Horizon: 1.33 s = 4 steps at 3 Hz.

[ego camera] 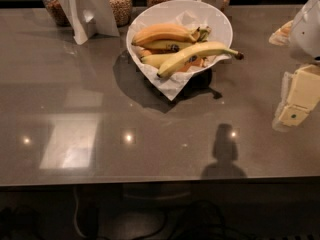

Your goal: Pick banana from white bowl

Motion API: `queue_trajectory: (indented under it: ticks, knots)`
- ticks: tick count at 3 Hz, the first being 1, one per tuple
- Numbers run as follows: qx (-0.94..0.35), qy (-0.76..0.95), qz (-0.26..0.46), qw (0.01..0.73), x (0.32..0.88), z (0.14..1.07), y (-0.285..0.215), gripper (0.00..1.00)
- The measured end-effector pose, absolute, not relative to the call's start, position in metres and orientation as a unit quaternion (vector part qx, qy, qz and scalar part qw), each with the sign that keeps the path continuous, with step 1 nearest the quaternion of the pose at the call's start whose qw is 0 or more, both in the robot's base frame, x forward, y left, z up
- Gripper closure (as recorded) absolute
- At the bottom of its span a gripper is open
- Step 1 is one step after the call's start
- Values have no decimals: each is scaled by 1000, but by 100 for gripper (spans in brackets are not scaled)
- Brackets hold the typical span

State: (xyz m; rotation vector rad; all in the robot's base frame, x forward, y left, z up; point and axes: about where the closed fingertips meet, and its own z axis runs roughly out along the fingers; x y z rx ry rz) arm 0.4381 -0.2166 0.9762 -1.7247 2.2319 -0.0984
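Note:
The white bowl (220, 21) stands on the brown table at the back centre, lined with crumpled white paper. Several bananas lie in it. The banana (197, 54), long, slim and pale yellow-green, lies on top across the bowl's front, its dark stem tip (239, 56) reaching over the right rim. A plumper orange-yellow banana (162, 33) lies behind it, and shorter bananas with dark stickers lie between them. My gripper (295, 101), cream-coloured, hangs at the right edge of the view. It is right of the bowl and nearer the camera, above the table and apart from the banana.
Glass jars (120, 1) of grains stand along the table's back edge. A folded white card stand (90, 9) is left of the bowl. The glossy table (150, 134) reflects lights. Its front edge runs across the lower view, with cables on the floor below.

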Motion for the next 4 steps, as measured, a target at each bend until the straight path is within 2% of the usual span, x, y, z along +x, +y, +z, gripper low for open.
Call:
queue_trajectory:
  ticks: [2,4]
  knots:
    - [-600,779,-26,180,447,977,-213,0]
    - [-576,775,5,260,506,981,-200,0]
